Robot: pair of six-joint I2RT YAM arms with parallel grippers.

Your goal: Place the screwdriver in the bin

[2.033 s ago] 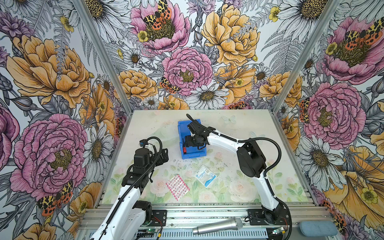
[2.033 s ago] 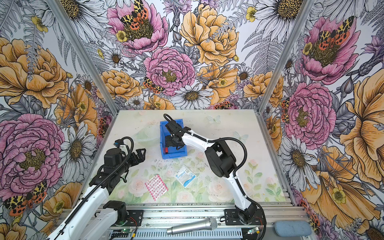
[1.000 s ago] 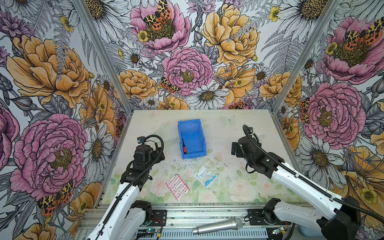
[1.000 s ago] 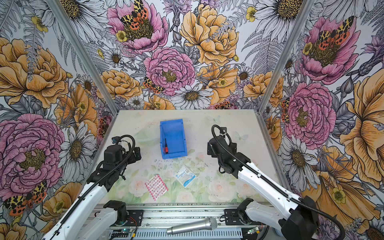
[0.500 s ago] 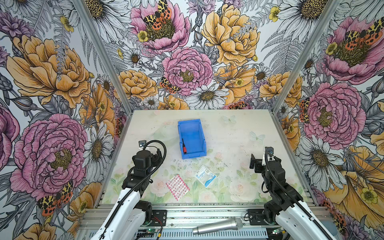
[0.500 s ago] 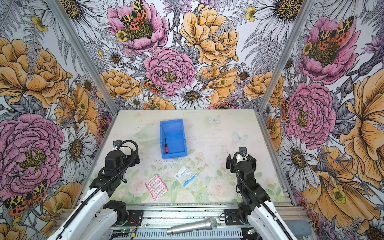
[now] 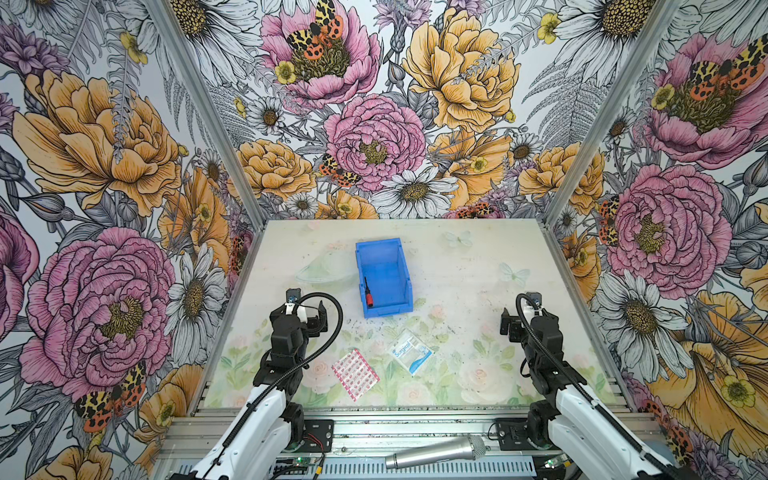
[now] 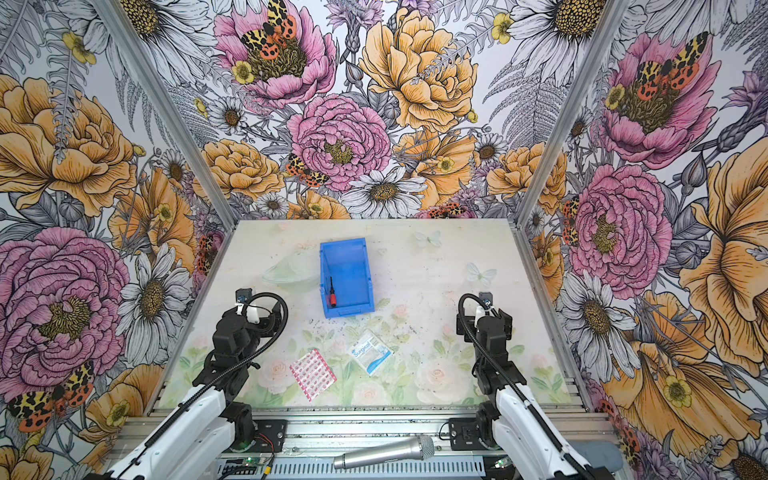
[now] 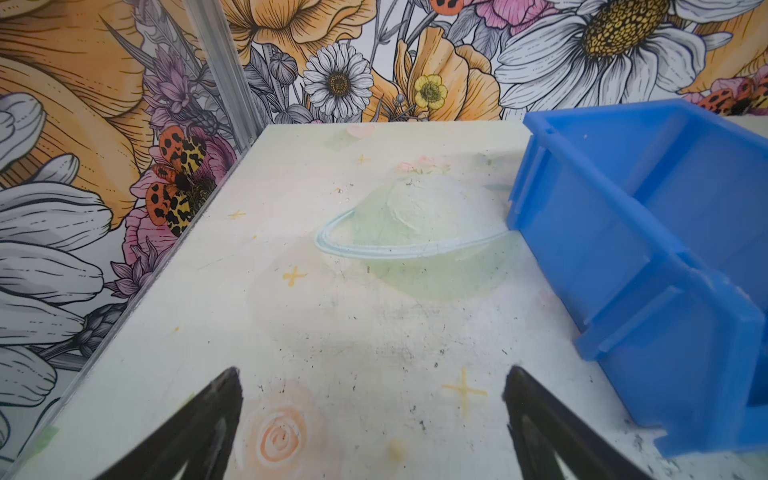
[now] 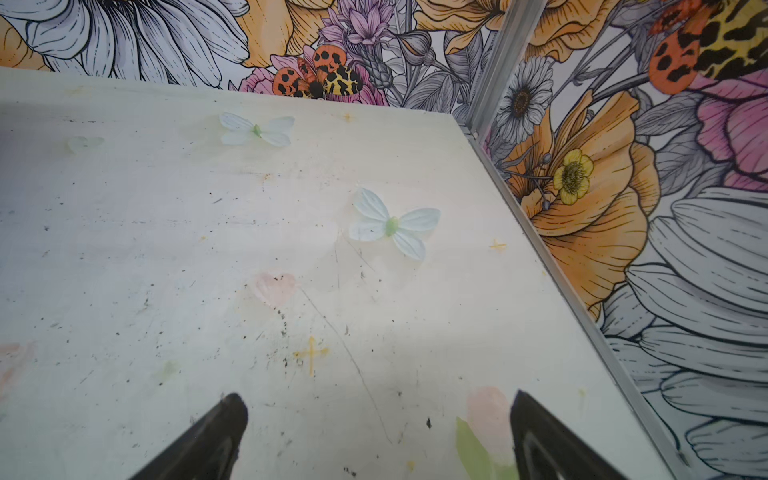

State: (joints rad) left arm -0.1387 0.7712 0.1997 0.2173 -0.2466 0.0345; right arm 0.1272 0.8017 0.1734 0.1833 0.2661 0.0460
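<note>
The screwdriver [image 7: 368,291] lies inside the blue bin [image 7: 388,274] mid-frame in a top view, with the left gripper [image 7: 305,309] and right gripper [image 7: 521,322] low in frame, spread wide and empty, so the task looks done, needing no further move.

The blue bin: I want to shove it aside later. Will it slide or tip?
The bin probably slides rather than tips: it sits flat and broad on the smooth table. It looks like moulded plastic holding only a small screwdriver, so likely light. The screwdriver may roll inside.
</note>
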